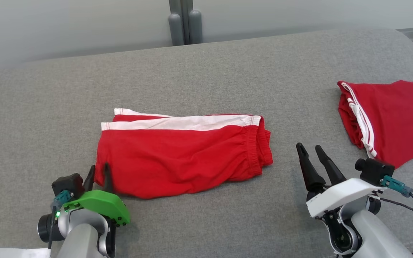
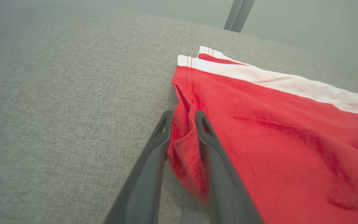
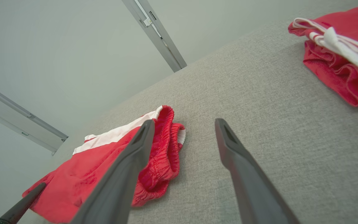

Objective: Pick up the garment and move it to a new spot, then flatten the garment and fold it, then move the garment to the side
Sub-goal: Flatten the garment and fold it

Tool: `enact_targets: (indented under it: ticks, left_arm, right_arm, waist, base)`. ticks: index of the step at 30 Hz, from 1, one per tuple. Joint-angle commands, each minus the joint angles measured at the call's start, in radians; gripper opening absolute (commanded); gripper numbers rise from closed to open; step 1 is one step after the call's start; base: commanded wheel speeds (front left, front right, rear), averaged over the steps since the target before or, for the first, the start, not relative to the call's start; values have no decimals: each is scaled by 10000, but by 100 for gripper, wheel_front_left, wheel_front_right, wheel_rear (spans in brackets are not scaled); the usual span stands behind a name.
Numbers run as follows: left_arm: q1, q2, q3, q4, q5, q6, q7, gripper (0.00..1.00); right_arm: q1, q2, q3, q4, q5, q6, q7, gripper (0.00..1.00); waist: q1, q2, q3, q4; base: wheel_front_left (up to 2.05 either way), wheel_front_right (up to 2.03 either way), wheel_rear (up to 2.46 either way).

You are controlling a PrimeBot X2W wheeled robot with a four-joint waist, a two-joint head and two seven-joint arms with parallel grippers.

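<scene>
The garment (image 1: 181, 154), red shorts with a white side stripe, lies folded lengthwise on the grey padded surface (image 1: 206, 71), waistband to the right. My left gripper (image 1: 98, 170) is at its lower left corner. In the left wrist view the two fingers stand close together (image 2: 182, 116) with a raised fold of the red cloth (image 2: 275, 140) pinched between them. My right gripper (image 1: 310, 147) hovers open to the right of the waistband, with nothing between its fingers (image 3: 183, 123). The bunched waistband end (image 3: 163, 149) lies just left of them.
A second red garment with white stripes (image 1: 385, 118) lies folded at the far right edge, also seen in the right wrist view (image 3: 343, 53). Bare grey surface runs between the two garments and along the front. A grey post (image 1: 185, 21) stands behind.
</scene>
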Motion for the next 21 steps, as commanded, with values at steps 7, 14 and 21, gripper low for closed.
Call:
enact_targets:
  ticks: [7, 14, 21]
  left_arm:
    - [731, 38, -189, -1409, 875, 534, 9, 100]
    - [1368, 32, -210, -2281, 987, 563, 9, 100]
    - [1540, 33, -412, -2581, 916, 543, 9, 100]
  right_arm:
    - [-34, 47, -54, 94, -332, -3, 0, 100]
    - [-435, 376, -323, 729, -1025, -3, -10, 100]
    - [-1132, 671, -1097, 2110, -2106, -3, -11, 100]
  waist:
    - [1, 0, -232, 622]
    - [1, 0, -295, 1381]
    - [1, 0, -151, 2347]
  base:
    - [0, 0, 0]
    - [0, 0, 0]
    - [0, 0, 0]
